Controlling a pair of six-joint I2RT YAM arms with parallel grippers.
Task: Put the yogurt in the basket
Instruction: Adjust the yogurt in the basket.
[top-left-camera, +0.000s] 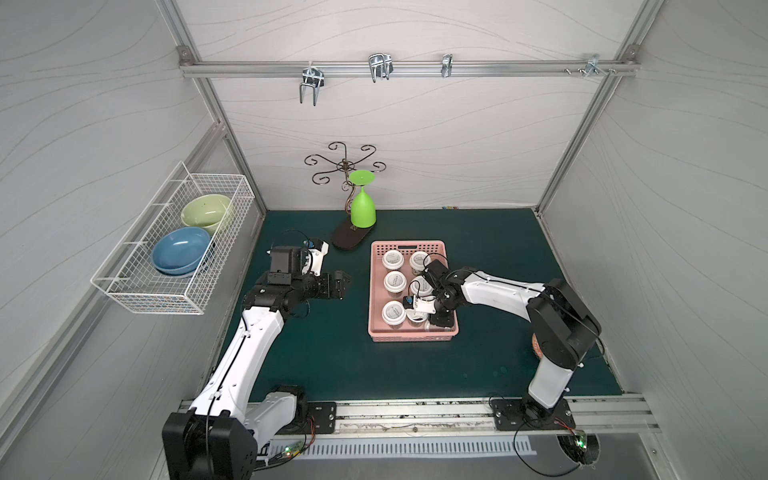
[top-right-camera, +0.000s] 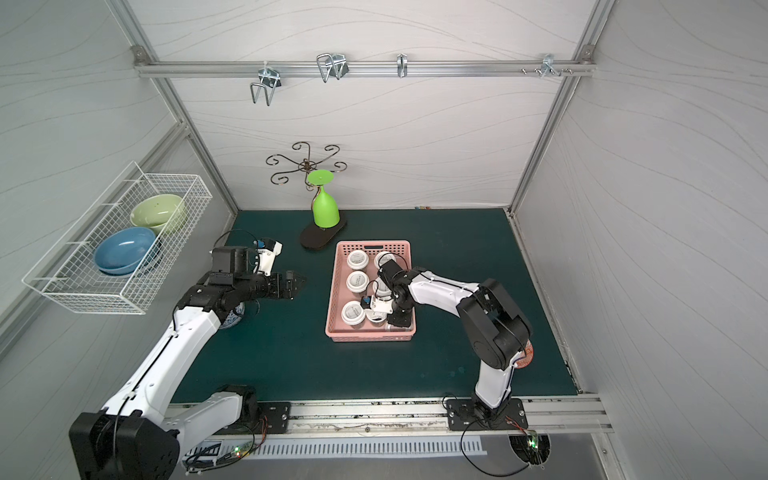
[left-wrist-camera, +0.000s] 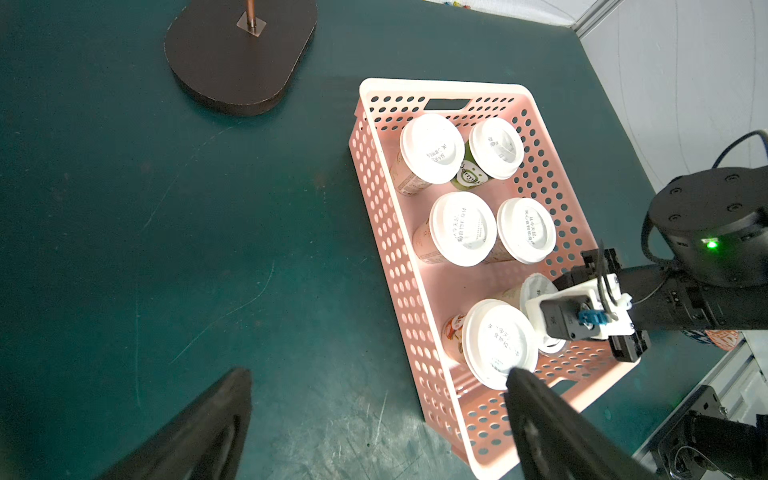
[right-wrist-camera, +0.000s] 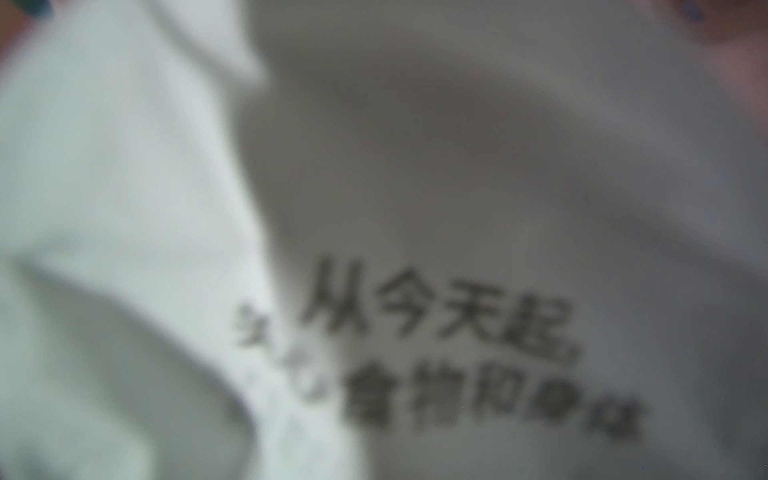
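Observation:
The pink basket (top-left-camera: 415, 336) (top-right-camera: 372, 336) (left-wrist-camera: 374, 199) sits mid-table and holds several white-lidded yogurt cups (top-left-camera: 392, 259) (left-wrist-camera: 461, 228). Most stand upright. One near the basket's near right corner leans over (left-wrist-camera: 536, 289). My right gripper (top-left-camera: 441, 323) (top-right-camera: 398, 321) (left-wrist-camera: 627, 351) reaches down into that corner beside the leaning cup. Its jaws are hidden by the wrist and camera. The right wrist view is filled with a blurred white lid (right-wrist-camera: 457, 208). My left gripper (top-left-camera: 343, 282) (left-wrist-camera: 378, 415) hovers left of the basket, open and empty.
An upside-down green goblet (top-left-camera: 363, 210) hangs on a scrolled stand with a dark base (top-left-camera: 351, 240) behind the basket. A white wire basket (top-left-camera: 137, 291) on the left wall holds a green and a blue bowl. An orange object (top-left-camera: 536, 345) lies under the right arm.

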